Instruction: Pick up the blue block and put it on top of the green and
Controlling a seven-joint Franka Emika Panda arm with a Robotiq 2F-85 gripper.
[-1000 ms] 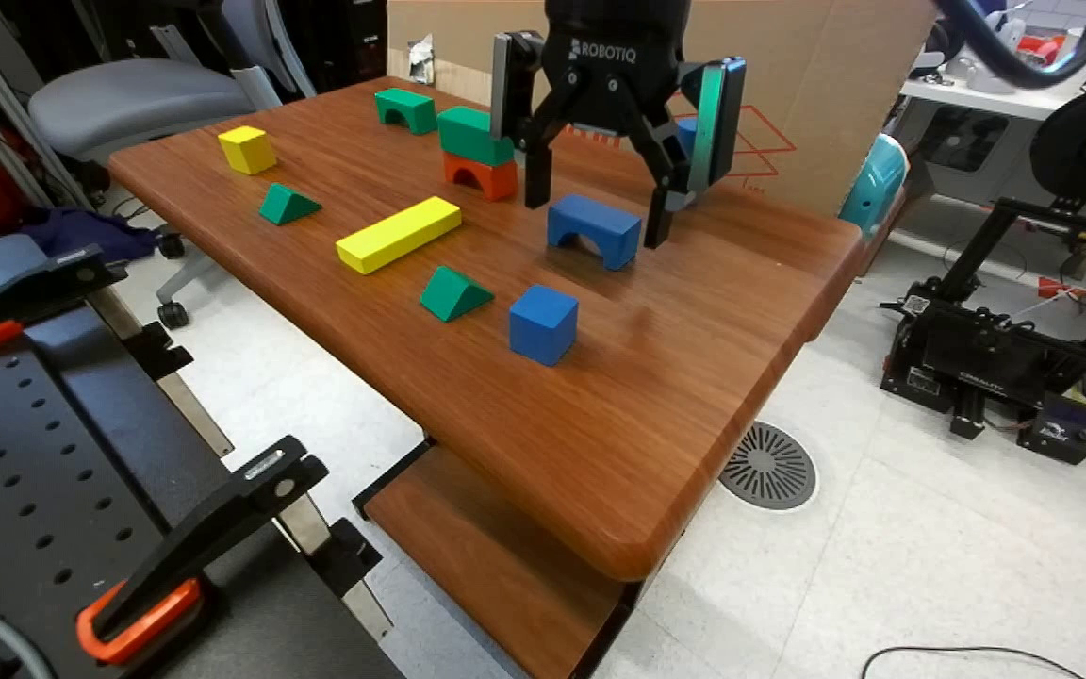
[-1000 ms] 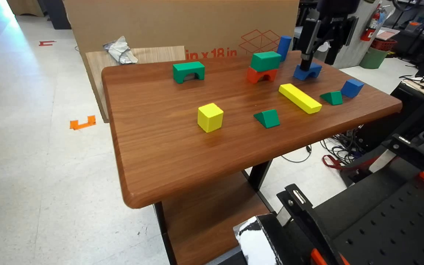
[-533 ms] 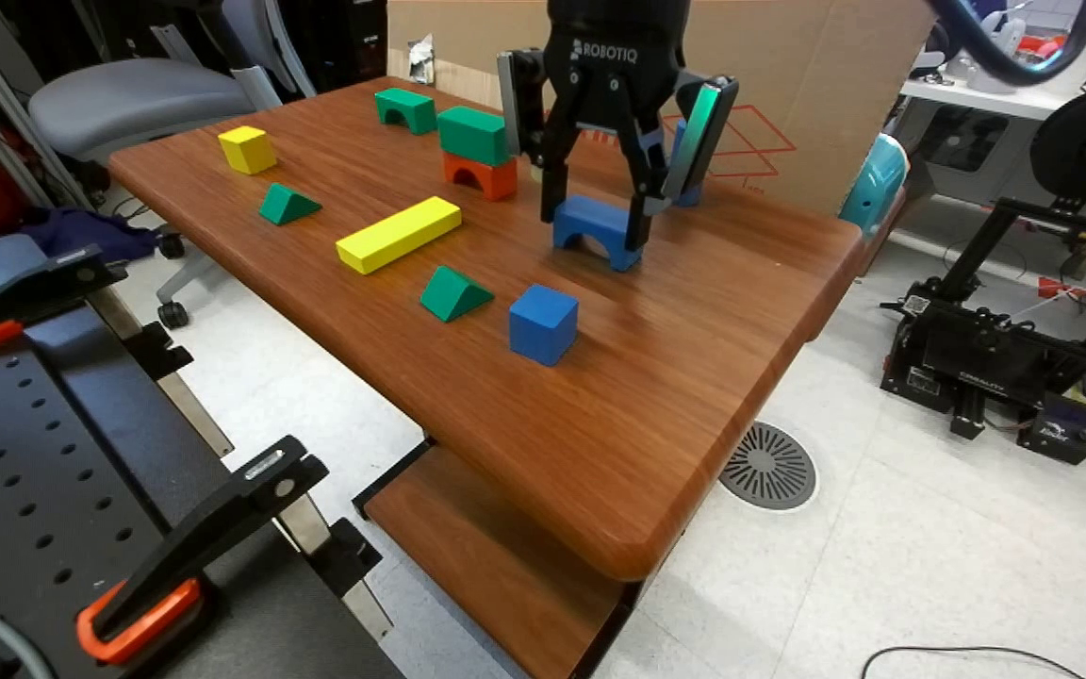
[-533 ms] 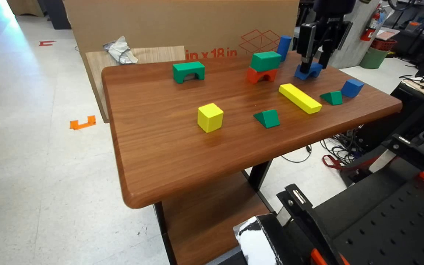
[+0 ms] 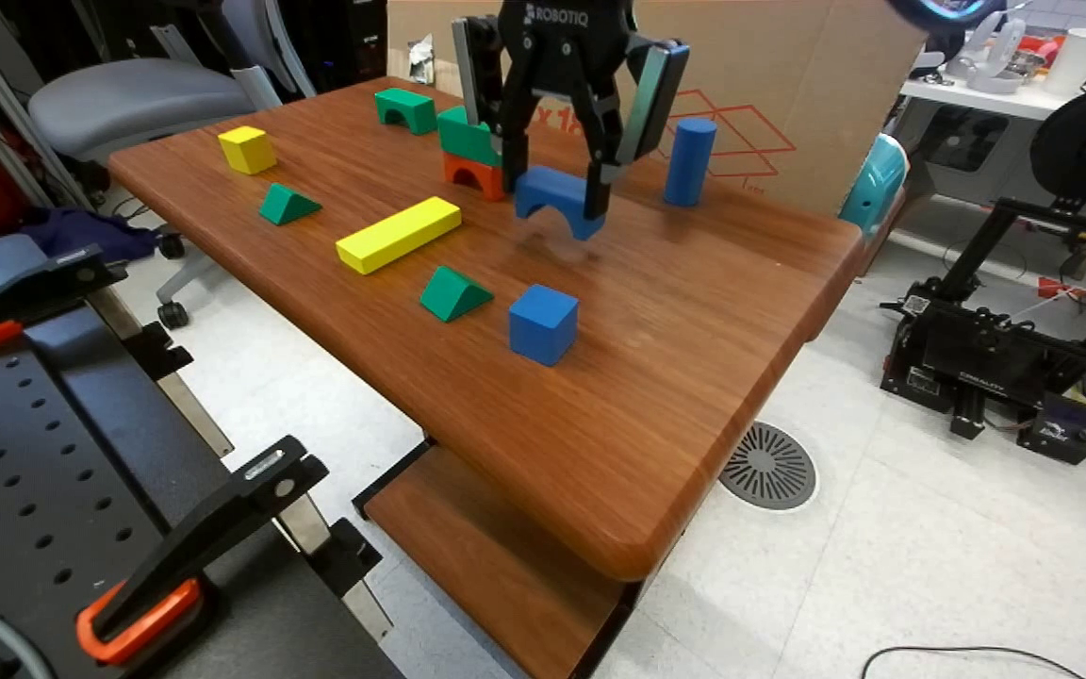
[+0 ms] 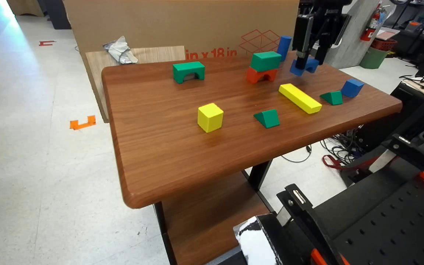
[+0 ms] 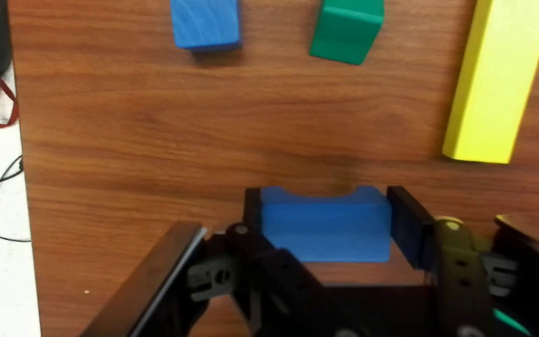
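Pinching the blue arch in the pincer, just off the table, nearest the back right corner. Should go up and left along the back edge, onto the green block.

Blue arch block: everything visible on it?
The blue arch block looks matte, perhaps painted wood, with a rounded notch in its underside. The claw grips it by both ends. It hangs notch down above the table, between the green block and the blue cylinder in an exterior view. Nothing else visibly touches it.
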